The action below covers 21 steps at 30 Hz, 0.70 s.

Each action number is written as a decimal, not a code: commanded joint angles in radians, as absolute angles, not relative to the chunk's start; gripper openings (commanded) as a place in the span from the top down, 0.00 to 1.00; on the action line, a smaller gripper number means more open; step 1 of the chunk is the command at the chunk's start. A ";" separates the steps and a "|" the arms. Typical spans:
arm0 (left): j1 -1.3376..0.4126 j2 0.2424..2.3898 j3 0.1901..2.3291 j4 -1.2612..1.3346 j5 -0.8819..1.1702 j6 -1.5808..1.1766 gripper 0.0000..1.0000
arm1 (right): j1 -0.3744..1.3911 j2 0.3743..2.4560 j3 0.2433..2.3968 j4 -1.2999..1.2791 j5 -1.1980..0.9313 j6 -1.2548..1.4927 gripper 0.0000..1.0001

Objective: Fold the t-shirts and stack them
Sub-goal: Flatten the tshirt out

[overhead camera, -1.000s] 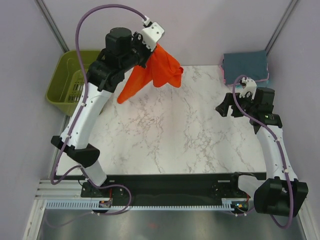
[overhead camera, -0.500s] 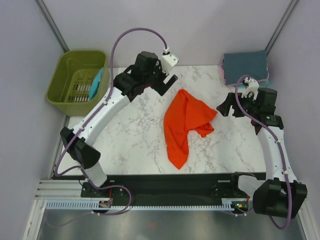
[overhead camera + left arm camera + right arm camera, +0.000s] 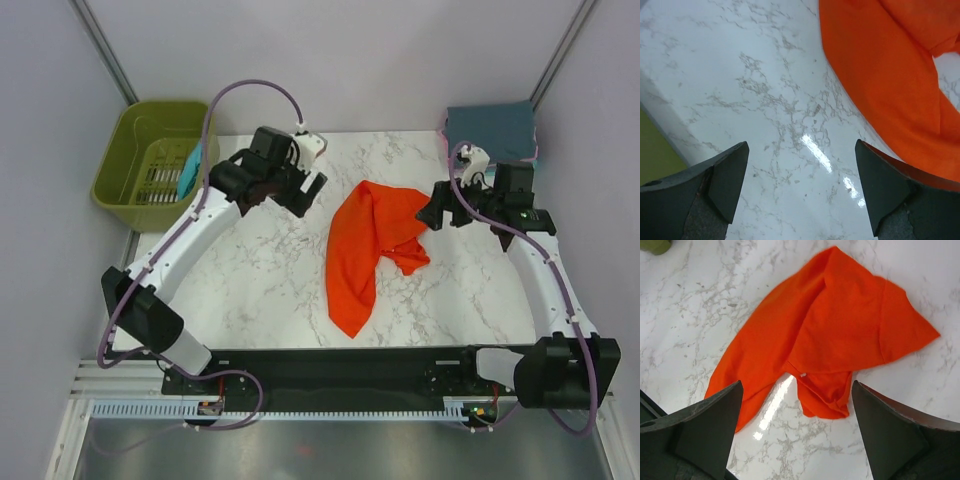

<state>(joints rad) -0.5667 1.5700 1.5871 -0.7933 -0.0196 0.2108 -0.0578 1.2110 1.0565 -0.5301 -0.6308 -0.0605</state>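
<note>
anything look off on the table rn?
The orange-red t-shirt lies crumpled mid-table, bunched and doubled over itself rather than spread flat. The left pincer and right pincer are both open, neither holding it. A teal cloth bunches at the olive-green basket's right side. The folded stack at the far right corner looks tidy.

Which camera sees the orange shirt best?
The top camera: the whole shirt lies crumpled on the table, only its right tip covered by the right pincer. The right wrist shows most of it, closer up. The left wrist catches only one edge.
</note>
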 commanded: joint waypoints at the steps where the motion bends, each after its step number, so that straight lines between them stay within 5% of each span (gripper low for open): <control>1: -0.514 1.505 1.760 -0.736 0.009 0.183 0.04 | 0.053 1.221 1.135 -0.459 -0.644 -0.132 0.02; 10: -0.449 1.327 1.472 -0.736 0.089 0.149 0.02 | 0.392 1.330 1.062 -0.520 -0.402 -0.268 0.03; 21: -0.388 1.259 1.410 -0.773 0.143 0.163 0.08 | 0.583 1.416 0.989 -0.620 -0.491 -0.515 0.15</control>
<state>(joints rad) -0.3992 1.2884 1.3930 -0.7769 0.1143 0.1623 0.5285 1.3930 0.9775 -0.5766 -0.4652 -0.3885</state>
